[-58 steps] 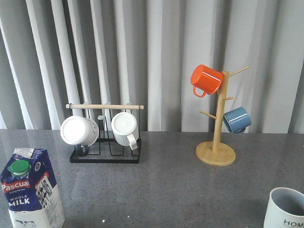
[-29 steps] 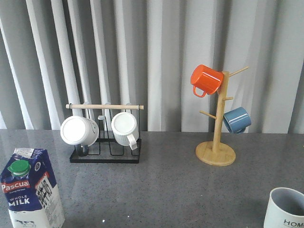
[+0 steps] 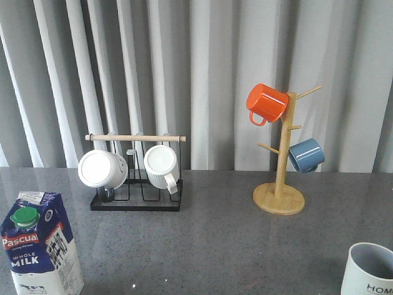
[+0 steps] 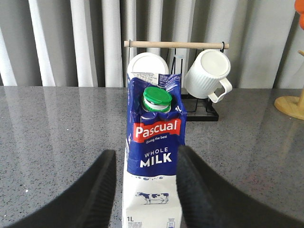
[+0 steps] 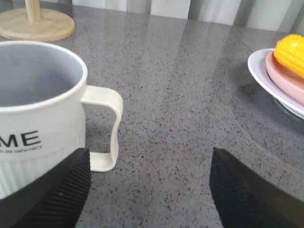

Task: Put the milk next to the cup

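Milk: the carton stands upright at the front-left corner of the surface, green cap facing me, label readable.

Cup: the mug with black lettering sits at the front-right corner, upright, handle sticking out sideways in my right wrist view. Well apart from the milk, the whole width of the surface between them.

Left gripper: my left gripper is part open, with the carton lined up beyond its fingers. The fingers are still short of the carton and do not touch it yet. Nothing is clamped.

Right gripper: my right gripper is wide open over bare surface beside the cup's handle, holding nothing.

Step in hand: I'd call this the approach to the grasp. The carton is lined up in front of my left fingers and not yet picked up, so the task has hardly begun.

Next move: I judge it calls for reaching forward and closing the left fingers squarely on the carton's flat sides, then lifting it straight and carrying it across toward the front-right corner to set it down near the cup.

Watch out: the carton is tall and probably top-heavy, so a low or crooked squeeze could tip it.

Other things: a wire rack with white mugs and a wooden mug tree stand toward the back edge, clear of the likely path.
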Action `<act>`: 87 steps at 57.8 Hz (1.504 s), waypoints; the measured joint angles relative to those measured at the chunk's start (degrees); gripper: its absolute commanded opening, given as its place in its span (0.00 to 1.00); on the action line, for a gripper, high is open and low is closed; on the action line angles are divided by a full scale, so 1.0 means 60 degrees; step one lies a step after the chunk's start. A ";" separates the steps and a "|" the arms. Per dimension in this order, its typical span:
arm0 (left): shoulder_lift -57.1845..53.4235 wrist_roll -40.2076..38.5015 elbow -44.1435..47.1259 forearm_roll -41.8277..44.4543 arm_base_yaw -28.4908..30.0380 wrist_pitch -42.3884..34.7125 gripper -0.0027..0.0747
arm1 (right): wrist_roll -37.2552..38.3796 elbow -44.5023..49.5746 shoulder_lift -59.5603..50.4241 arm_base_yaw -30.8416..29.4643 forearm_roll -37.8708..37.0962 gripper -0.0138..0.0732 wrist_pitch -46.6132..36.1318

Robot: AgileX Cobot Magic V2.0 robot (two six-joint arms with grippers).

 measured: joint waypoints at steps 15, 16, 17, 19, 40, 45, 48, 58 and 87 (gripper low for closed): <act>0.0000 0.0000 0.0000 0.0000 0.0000 0.0000 0.43 | -0.0030 0.0000 0.0360 0.0000 -0.0342 0.74 -0.0481; 0.0000 0.0000 0.0000 0.0000 0.0000 0.0000 0.43 | -0.0030 0.0000 0.0360 0.0000 -0.0342 0.74 -0.0525; 0.0000 0.0000 0.0000 0.0000 0.0000 0.0000 0.43 | -0.0030 0.0000 0.0360 0.0000 -0.0342 0.74 -0.0551; 0.0000 0.0000 0.0000 0.0000 0.0000 0.0000 0.43 | -0.0030 0.0000 0.0360 0.0000 -0.0342 0.74 -0.0611; 0.0000 0.0000 0.0000 0.0000 0.0000 0.0000 0.43 | -0.0432 0.0000 0.0802 0.0000 -0.0298 0.74 -0.1165; 0.0000 0.0000 0.0000 0.0000 0.0000 0.0000 0.43 | -0.0468 0.0000 0.0942 0.0000 -0.0254 0.74 -0.1369; 0.0000 0.0000 0.0000 0.0000 0.0000 0.0000 0.43 | -0.0493 0.0000 0.1045 0.0000 -0.0254 0.74 -0.1491; 0.0000 0.0000 0.0000 0.0000 0.0000 0.0000 0.43 | -0.0767 0.0000 0.1415 0.0000 -0.0141 0.74 -0.1659; 0.0000 0.0000 0.0000 0.0000 0.0000 0.0000 0.43 | -0.0937 -0.0474 0.2397 0.0000 0.0100 0.74 -0.1956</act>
